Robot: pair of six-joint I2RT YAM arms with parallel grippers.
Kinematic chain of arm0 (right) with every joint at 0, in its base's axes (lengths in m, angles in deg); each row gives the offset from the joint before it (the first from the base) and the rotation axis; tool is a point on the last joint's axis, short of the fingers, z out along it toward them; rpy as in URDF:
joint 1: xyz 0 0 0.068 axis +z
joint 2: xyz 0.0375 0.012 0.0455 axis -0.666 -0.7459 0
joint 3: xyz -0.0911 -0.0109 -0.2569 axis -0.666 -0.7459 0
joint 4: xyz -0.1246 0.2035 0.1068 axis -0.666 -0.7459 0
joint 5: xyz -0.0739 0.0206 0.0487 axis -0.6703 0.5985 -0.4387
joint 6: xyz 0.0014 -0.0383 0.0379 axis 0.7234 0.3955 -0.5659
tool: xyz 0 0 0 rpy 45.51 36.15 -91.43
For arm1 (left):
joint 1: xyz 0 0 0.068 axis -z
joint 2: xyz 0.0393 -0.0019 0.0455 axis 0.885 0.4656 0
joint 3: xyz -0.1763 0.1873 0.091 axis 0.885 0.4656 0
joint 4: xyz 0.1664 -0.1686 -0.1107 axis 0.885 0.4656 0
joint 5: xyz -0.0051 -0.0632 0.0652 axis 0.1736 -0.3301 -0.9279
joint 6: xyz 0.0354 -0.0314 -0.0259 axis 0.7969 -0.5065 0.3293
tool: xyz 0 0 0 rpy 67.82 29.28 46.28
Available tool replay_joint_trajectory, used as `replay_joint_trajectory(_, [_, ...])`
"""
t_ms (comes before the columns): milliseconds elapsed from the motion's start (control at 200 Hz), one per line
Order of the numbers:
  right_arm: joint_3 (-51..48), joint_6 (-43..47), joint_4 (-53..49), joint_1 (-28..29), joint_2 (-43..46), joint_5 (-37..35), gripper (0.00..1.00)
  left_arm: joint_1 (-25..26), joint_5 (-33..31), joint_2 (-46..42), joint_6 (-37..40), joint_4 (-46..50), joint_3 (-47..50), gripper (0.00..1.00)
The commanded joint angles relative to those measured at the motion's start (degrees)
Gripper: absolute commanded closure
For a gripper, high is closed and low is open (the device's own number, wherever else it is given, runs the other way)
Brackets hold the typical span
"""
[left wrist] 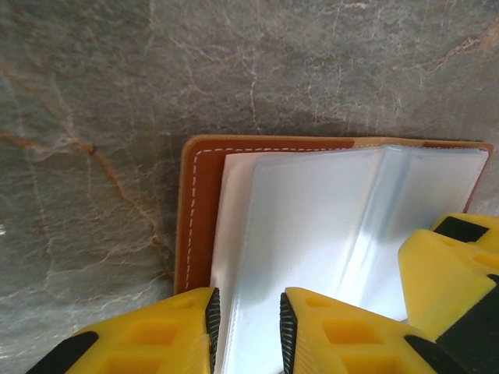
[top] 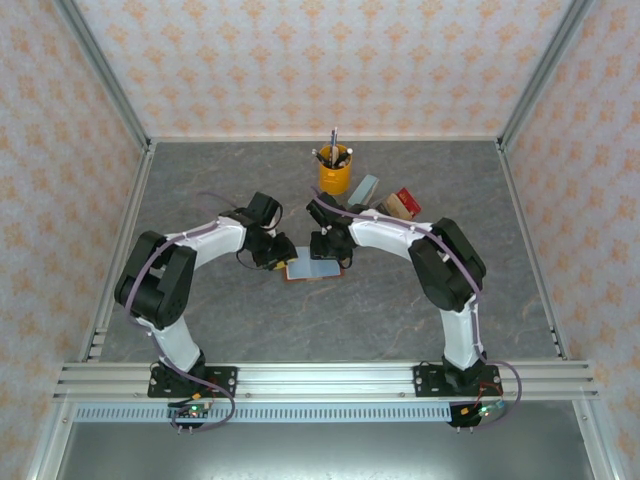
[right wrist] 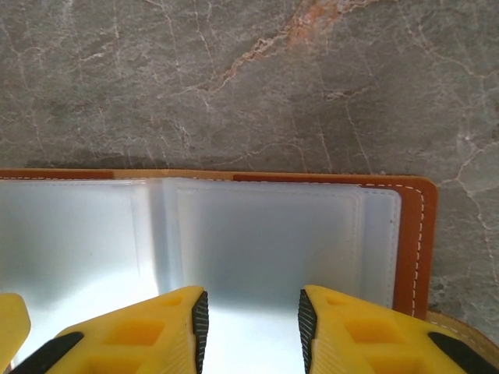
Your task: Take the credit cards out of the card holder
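Observation:
The card holder (top: 313,269) lies open like a book on the grey marbled table, between both arms. Its reddish-brown leather rim (left wrist: 196,210) frames pale, glossy clear sleeves (left wrist: 312,226). My left gripper (left wrist: 245,312) is open low over the left page, with the sleeves' outer edge in the gap between its fingers. My right gripper (right wrist: 253,312) is open over the right page (right wrist: 265,234), its fingertips apart above the sleeve. In the top view the two grippers (top: 283,257) (top: 335,258) meet over the holder. The credit cards are hidden; no card colour shows through the sleeves.
A yellow cup (top: 335,172) with pens stands just behind the holder. To its right lie a pale blue block (top: 363,187) and small red and tan things (top: 402,203). The right gripper's yellow finger (left wrist: 452,265) crowds the left wrist view. Patterned walls enclose the table.

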Motion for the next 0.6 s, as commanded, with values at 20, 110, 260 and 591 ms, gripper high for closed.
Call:
replay_joint_trajectory(20, [1.1, -1.2, -1.0, -0.2, -1.7, -0.8, 0.63, 0.6, 1.1, 1.0, 0.4, -0.2, -1.7, 0.7])
replay_joint_trajectory(110, [0.9, -1.3, -0.9, -0.2, -2.0, -0.5, 0.63, 0.6, 2.0, 1.4, 0.5, -0.6, -1.9, 0.72])
replay_joint_trajectory(260, [0.4, -1.7, -0.6, -0.2, -2.4, 0.0, 0.63, 0.6, 3.1, 2.1, 0.9, -1.0, -2.2, 0.74])
replay_joint_trajectory(591, [-0.9, -2.4, 1.3, -0.3, -2.3, 3.0, 0.67, 0.6, 8.7, 1.6, 0.3, -6.5, -1.2, 0.96])
